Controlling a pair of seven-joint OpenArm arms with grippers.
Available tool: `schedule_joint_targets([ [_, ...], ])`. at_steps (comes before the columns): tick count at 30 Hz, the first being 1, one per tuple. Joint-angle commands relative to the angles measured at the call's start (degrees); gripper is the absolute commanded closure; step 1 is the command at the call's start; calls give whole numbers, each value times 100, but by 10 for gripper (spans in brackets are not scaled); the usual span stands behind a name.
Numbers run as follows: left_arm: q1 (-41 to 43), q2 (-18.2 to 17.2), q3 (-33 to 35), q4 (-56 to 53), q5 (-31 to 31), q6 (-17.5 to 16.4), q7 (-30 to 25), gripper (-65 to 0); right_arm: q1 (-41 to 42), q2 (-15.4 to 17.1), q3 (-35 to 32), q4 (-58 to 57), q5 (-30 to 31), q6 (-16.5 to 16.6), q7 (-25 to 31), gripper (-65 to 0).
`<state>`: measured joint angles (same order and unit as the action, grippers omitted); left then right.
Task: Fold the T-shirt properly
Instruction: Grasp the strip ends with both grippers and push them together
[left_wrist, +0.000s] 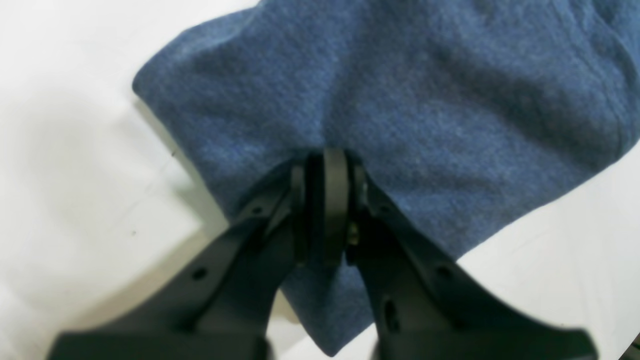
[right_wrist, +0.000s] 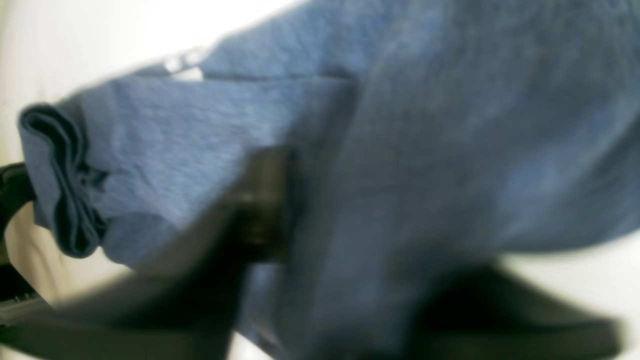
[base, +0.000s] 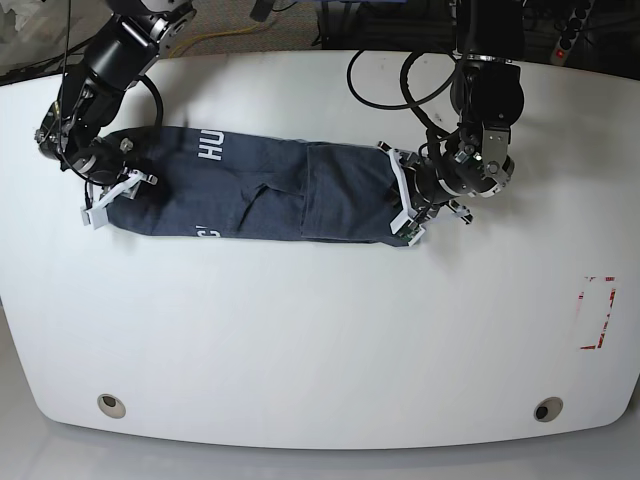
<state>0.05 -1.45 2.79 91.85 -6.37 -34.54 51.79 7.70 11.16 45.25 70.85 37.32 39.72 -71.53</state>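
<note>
1. Across the middle of the white counter (base: 320, 340) we find the T-shirt (base: 260, 195), already folded into a long narrow band, white lettering showing near its one end.
2. At the band's other end, our left gripper (left_wrist: 332, 165) has its fingers pinched tight on a fold of the blue cloth.
3. Our right gripper (base: 105, 200) sits at the lettered end; its wrist view is blurred, cloth lies over one finger (right_wrist: 265, 200), and we cannot tell whether it has hold.
4. For the end-over-end fold we judge best: confirm both pinches, lift level, keep the band taut, and lay edge on edge.
5. Edges: the long sides run fairly straight; a bunched hem (right_wrist: 70, 180) shows in the right wrist view.
6. Room: bare counter lies below the band; a red mark (base: 597, 312) stands well apart.
</note>
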Motion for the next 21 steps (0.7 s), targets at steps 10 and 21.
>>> schedule_joint_targets([
  [10,-291,484,16,-724,-53,-5,-67,-24,16,172,-64,1878,158,28,-245,-2],
  [21,-379,844,156,-1023,-53,4,-67,-24,-98,-153,-1383,3548,395,28,-421,0],
])
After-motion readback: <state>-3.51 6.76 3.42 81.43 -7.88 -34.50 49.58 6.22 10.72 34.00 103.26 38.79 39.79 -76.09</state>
